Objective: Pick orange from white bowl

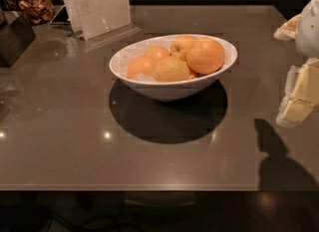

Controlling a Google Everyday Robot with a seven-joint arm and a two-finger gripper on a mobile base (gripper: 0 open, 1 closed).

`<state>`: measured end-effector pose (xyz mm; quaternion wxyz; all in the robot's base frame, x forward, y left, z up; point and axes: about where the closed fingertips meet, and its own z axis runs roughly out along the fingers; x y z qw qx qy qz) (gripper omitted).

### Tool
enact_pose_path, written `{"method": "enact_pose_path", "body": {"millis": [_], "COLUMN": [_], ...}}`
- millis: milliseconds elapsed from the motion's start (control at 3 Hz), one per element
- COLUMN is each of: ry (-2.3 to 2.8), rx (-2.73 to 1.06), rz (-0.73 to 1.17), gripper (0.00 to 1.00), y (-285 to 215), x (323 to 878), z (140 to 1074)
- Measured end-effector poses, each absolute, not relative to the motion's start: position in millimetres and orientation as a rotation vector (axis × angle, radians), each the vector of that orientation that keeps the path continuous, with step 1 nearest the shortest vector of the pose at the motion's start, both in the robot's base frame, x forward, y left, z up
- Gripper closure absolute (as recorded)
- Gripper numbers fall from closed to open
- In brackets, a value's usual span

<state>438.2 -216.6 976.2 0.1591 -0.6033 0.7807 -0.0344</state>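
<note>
The white bowl (167,87) stands in the middle of the brown table, with an oval, slanted rim. It holds several round fruits. The orange (205,56) is the largest, deep orange, at the bowl's right side. A paler yellowish fruit (171,69) lies in front of it, and smaller oranges (141,66) lie to the left and behind. My gripper (297,100) hangs at the right edge of the view, pale yellow and white, well to the right of the bowl and above the table. It holds nothing that I can see.
A clear acrylic sign holder (97,7) stands at the back left behind the bowl. A jar with brown contents (34,6) and a dark box (14,37) are at the far left. The table's front edge (149,190) runs across the lower part of the view.
</note>
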Motion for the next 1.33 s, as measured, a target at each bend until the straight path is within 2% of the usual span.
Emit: {"method": "enact_pose_path", "body": {"millis": [667,1333], "ry": [2.172,2.017], "rx": [-1.743,-1.830], "rz": [-0.064,0.078], "gripper": [0.00,0.00], "y": [-200,-147], "x": [462,532], "z": [985,997]}}
